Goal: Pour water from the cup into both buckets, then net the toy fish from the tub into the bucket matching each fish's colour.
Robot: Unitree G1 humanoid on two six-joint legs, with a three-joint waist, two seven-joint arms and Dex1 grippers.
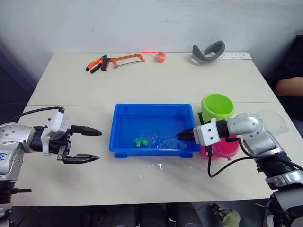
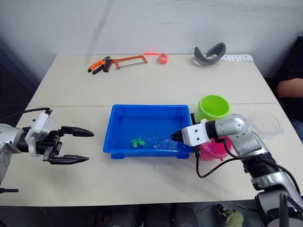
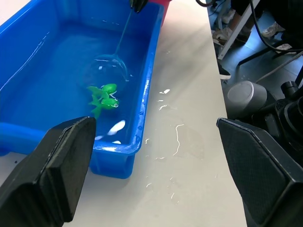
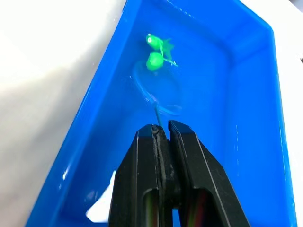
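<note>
The right gripper (image 4: 161,130), fingers clenched on the net (image 4: 158,92) handle, dips its hoop beside the green fish (image 4: 155,54) in the tub (image 1: 118,123) to scoop them, while the left gripper (image 1: 85,144) waits released over the table (image 1: 165,85).

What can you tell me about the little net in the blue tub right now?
The small round net with a pale blue hoop and clear fine mesh lies low in the shallow blue plastic tub, its hoop next to two green toy fish. Its thin dark stick handle runs back to the right end effector, which is shut on it.

Pliers (image 1: 96,64), hacksaw (image 1: 124,59), grey headband (image 1: 208,52)
</note>
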